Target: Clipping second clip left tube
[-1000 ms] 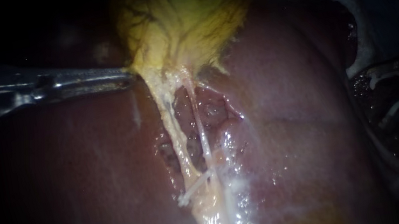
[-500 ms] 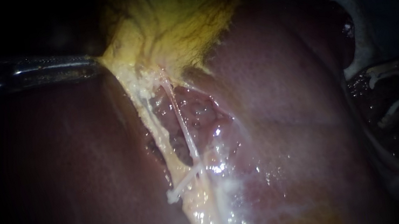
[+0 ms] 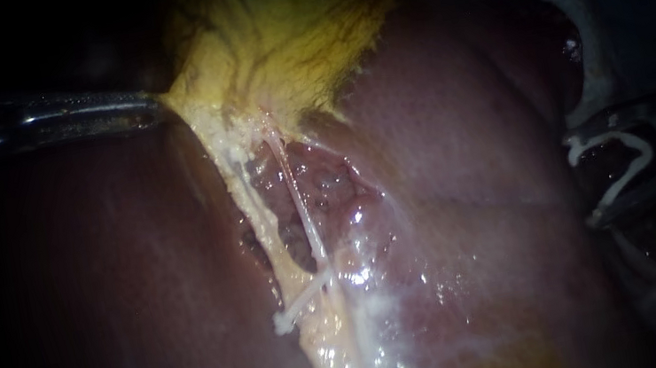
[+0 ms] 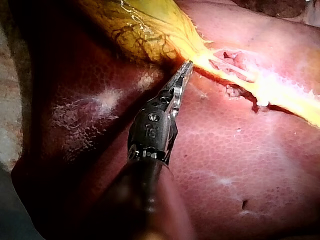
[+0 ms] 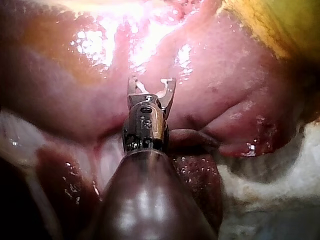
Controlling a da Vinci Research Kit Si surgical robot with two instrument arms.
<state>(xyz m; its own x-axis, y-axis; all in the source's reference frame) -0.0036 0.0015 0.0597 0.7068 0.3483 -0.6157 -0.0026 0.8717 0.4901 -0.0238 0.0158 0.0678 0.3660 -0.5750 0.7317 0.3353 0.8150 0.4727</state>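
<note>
- Left instrument: pincer closed flat on the edge of the yellow gallbladder, which is drawn out to a point at the grip.
- Right instrument: pincer stands wide, with a pale loaded clip lining both jaws. It sits well apart from the gallbladder, by the liver's outer edge.
- Left tube: the thicker yellowish strand running down from the gallbladder's pinched corner. It is stretched taut over a raw pocket in the liver.
- A thinner strand lies just beside it, on the side away from the left instrument.
- Placed clip: a white bar across the strands at their end far from the gallbladder.
</note>
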